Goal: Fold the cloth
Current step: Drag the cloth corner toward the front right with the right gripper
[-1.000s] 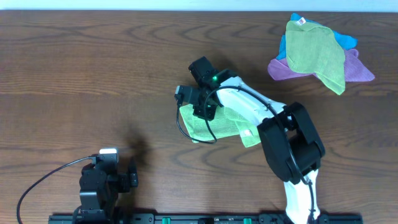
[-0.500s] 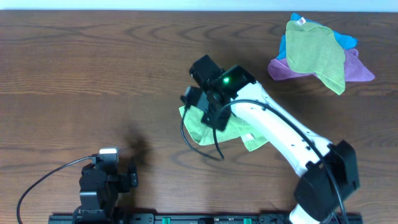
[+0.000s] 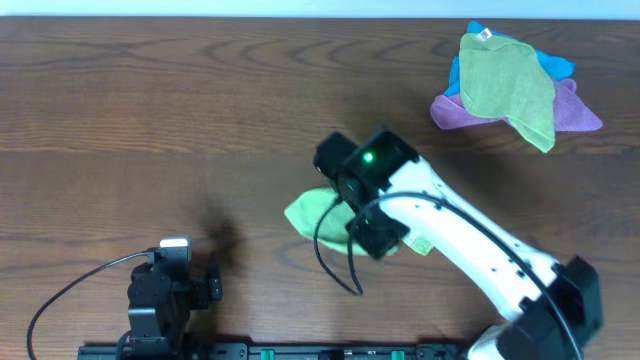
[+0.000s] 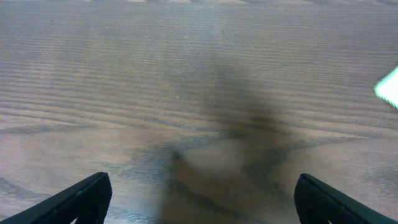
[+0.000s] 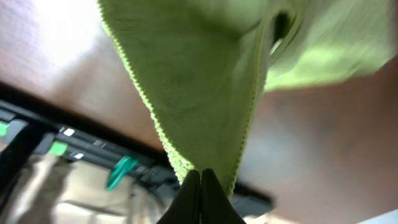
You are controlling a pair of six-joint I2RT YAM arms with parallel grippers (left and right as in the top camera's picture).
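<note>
Cloth sits bunched in the middle of the overhead frame, its hemmed edge clamped between the closed tips of the right gripper, while the left gripper rests wide apart and empty at the lower left over the table. That pinch looks thin, right at the hem, so a tug could slip it free. With nothing pinning the rest, the cloth may drag or land crumpled rather than folded.
</note>
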